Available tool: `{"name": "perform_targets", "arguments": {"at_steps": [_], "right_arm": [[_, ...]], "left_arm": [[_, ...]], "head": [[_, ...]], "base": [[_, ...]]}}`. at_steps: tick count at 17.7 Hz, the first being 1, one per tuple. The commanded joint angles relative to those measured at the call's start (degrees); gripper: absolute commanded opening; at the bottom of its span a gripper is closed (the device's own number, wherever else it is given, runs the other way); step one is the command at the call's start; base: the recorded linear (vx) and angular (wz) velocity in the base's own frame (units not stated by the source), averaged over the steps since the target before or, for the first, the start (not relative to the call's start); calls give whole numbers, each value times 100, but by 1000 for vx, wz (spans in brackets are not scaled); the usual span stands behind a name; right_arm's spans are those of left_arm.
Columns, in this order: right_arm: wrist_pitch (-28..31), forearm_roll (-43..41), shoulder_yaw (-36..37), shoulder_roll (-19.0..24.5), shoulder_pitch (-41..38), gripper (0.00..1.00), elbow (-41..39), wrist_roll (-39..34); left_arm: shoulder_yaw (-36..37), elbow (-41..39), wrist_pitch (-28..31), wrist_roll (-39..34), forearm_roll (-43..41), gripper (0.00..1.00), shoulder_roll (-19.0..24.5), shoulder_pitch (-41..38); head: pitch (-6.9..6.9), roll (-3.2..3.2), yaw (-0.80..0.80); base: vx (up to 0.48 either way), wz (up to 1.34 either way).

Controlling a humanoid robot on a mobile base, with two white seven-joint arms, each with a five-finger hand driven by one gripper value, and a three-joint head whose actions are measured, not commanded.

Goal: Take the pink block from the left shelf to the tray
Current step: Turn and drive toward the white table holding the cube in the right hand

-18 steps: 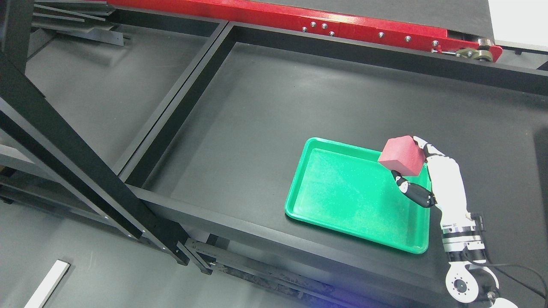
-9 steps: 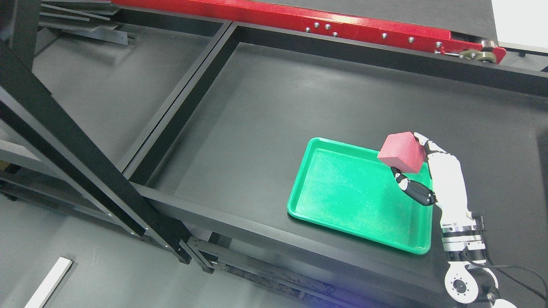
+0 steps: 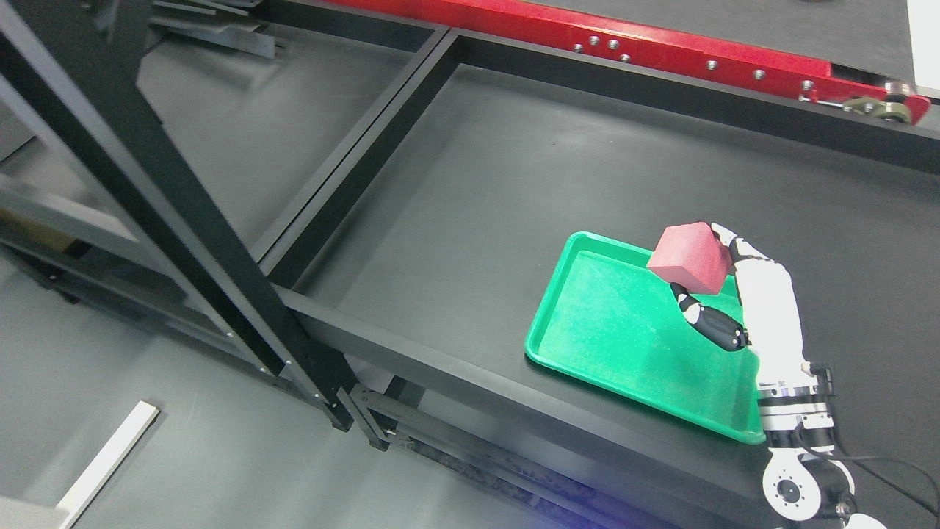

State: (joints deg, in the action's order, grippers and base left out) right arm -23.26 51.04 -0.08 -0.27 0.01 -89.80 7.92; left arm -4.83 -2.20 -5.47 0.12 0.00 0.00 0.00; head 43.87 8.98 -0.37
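Block held over the tray, release pending.

The right hand (image 3: pixel 723 294) grips the pink block (image 3: pixel 689 258) between thumb and fingers, in the air above the green tray's (image 3: pixel 631 345) 1 o'clock corner. The step looks like the placing; next it calls for lowering toward the tray floor, then opening the fingers. Against the earlier frame the whole view has shifted, so the camera moved; hand and block sit much as they did over the tray.

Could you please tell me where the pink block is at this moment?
In the head view, the pink block is at the right, gripped in the right hand and held above the far right part of the green tray, not yet resting in it.
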Motion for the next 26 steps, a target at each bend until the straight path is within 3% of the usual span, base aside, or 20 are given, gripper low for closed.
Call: {"name": "perform_targets", "arguments": {"at_steps": [1,26], "right_arm": [[-29,-16,70,-140,-54,2,-63,-27],[-29,-24,70,-140,-63,2,-99,-27]], "left_arm": [[0,0,11,-3,-9,100,100,61],[0,0,11,-3,-9,100,100,70]], "head": [[0,0,0],[2,0,0]], "base": [[-42,262],[-108,718]]}}
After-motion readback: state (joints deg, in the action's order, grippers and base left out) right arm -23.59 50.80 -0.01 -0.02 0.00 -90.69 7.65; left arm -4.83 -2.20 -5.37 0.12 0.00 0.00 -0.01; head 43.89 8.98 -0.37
